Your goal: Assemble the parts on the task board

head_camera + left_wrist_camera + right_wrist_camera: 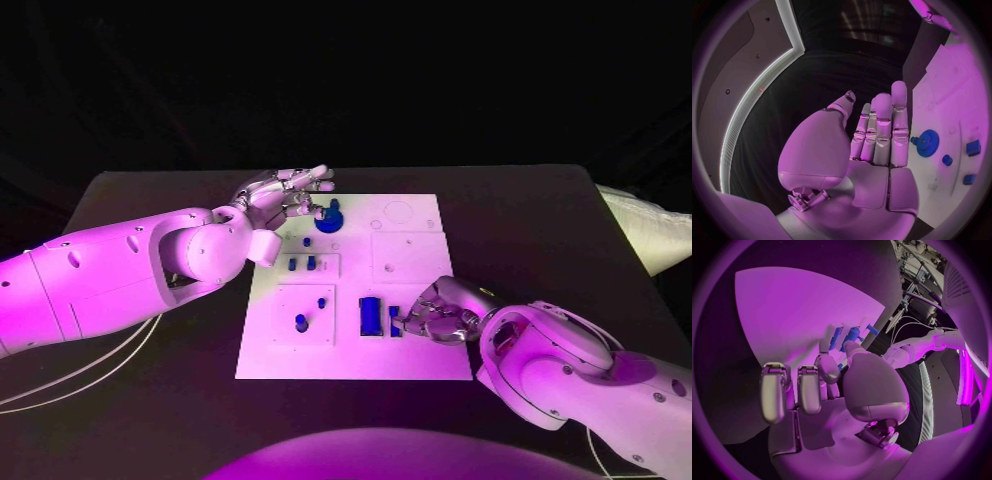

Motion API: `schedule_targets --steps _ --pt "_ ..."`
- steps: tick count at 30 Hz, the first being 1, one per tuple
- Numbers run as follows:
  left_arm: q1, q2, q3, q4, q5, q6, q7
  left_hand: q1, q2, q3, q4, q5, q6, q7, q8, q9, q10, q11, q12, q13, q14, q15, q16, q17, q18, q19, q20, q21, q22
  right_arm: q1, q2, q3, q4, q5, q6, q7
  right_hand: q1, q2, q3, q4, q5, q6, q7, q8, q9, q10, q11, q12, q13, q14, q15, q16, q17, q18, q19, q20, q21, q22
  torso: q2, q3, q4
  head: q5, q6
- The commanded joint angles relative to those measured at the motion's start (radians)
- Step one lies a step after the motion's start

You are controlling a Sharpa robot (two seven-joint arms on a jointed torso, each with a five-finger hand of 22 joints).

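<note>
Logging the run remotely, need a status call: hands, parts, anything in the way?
Left hand open, fingers straight, beside the blue gear. Right hand at a small blue part near the board's front; grip unclear. Nothing in the way.

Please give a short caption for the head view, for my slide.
Left robot hand open beside a blue gear; right robot hand at blue parts on the task board.

Black table (173, 195), dark backdrop behind
</note>
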Motion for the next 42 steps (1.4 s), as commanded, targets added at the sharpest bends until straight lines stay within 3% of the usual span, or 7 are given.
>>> schedule_targets --steps 1,14,18,26,35,38,42 --pt "0.0 0.001 0.001 0.001 -0.001 0.02 0.003 -0.001 0.01 -0.009 0.001 0.006 -0.008 -0.003 0.004 0.0 -0.011 0.0 0.004 0.001 -0.007 0.003 0.005 -0.002 0.01 0.0 0.01 -0.004 -0.001 -0.002 -0.003 0.0 0.002 -0.025 0.005 0.008 0.039 0.001 -0.009 -0.013 -0.005 0.001 0.001 -0.007 0.002 -0.001 0.003 -0.005 0.002 0.066 -0.005 -0.003 0.057 -0.013 0.01 -0.008 0.001 0.044 -0.001 -0.0004 0.0002 -0.001 0.001" --pt "0.0 0.006 0.001 -0.002 -0.001 0.021 0.002 -0.001 0.01 -0.009 0.001 0.006 -0.008 -0.003 0.004 0.0 -0.011 0.0 0.004 0.001 -0.007 0.003 0.005 -0.002 0.01 0.0 0.01 -0.004 -0.001 -0.005 0.018 0.0 -0.02 -0.047 0.018 0.014 0.187 0.018 -0.024 -0.082 -0.174 0.003 0.002 -0.014 0.007 -0.001 0.003 -0.007 0.005 0.067 -0.004 -0.005 0.058 -0.013 0.009 -0.007 0.0 0.044 -0.001 -0.0016 0.0014 -0.004 0.004" --pt "0.0 0.007 0.001 -0.004 -0.001 0.021 0.002 -0.001 0.01 -0.009 0.001 0.006 -0.008 -0.003 0.004 0.0 -0.011 0.0 0.004 0.001 -0.007 0.003 0.005 -0.002 0.01 0.0 0.01 -0.004 -0.001 -0.005 0.019 0.0 -0.025 -0.038 -0.014 0.018 0.179 0.027 -0.031 -0.072 -0.152 0.001 0.005 -0.018 0.006 -0.002 0.005 -0.007 0.006 0.066 -0.003 -0.006 0.057 -0.013 0.009 -0.006 -0.001 0.044 -0.002 -0.0009 0.0014 -0.001 0.006" --pt "-0.016 0.011 -0.001 -0.018 -0.001 0.018 0.004 -0.002 0.011 -0.01 0.001 0.006 -0.008 -0.003 0.005 0.0 -0.012 0.0 0.005 0.001 -0.008 0.004 0.005 -0.002 0.01 0.0 0.01 -0.004 -0.002 -0.001 0.001 0.003 -0.027 0.132 -0.069 0.076 0.119 -0.014 -0.104 -0.015 -0.048 -0.016 0.013 -0.034 0.001 -0.017 0.013 -0.029 -0.008 0.064 0.004 -0.014 0.045 -0.01 0.003 -0.002 -0.008 0.033 -0.022 0.0051 -0.0097 0.009 0.023" --pt "-0.044 0.039 -0.001 -0.072 -0.001 -0.02 0.023 0.0 0.016 -0.017 0.0 0.007 -0.01 -0.003 0.01 0.001 -0.018 0.002 0.014 0.002 -0.032 0.007 -0.002 -0.01 0.009 -0.016 0.013 -0.015 -0.007 0.051 -0.009 0.007 -0.119 0.533 -0.207 0.385 0.183 0.023 -0.124 -0.015 -0.026 -0.081 0.042 -0.08 -0.017 -0.133 0.037 -0.249 -0.177 0.046 0.023 -0.064 -0.021 0.012 -0.048 0.013 -0.078 -0.07 -0.069 -0.0005 -0.0197 0.018 0.041" --pt "-0.056 0.049 -0.002 -0.088 0.001 -0.062 0.041 0.018 0.021 -0.025 -0.011 0.007 -0.016 -0.001 0.019 0.0 -0.039 0.008 0.024 -0.001 -0.135 0.02 -0.056 -0.044 0.006 -0.099 0.024 -0.069 -0.035 0.073 0.011 0.007 -0.2 0.75 -0.218 0.549 0.247 0.051 -0.11 -0.04 -0.022 -0.097 0.052 -0.092 -0.023 -0.241 0.045 -0.451 -0.335 0.016 0.029 -0.139 -0.119 0.037 -0.107 0.019 -0.163 -0.192 -0.088 -0.0038 -0.0268 0.024 0.057" --pt "-0.077 0.058 -0.003 -0.101 0.014 -0.106 0.069 0.047 0.03 -0.017 -0.028 0.008 -0.026 0.004 0.022 -0.002 -0.078 0.026 0.018 -0.02 -0.304 0.054 -0.229 -0.134 -0.003 -0.264 0.054 -0.194 -0.117 0.096 0.052 0.005 -0.309 0.981 -0.185 0.707 0.332 0.073 -0.081 -0.075 -0.06 -0.142 0.086 -0.108 -0.036 -0.324 0.07 -0.6 -0.469 -0.139 0.06 -0.465 -0.5 0.106 -0.317 0.043 -0.478 -0.579 -0.116 -0.0046 -0.0348 0.032 0.077"
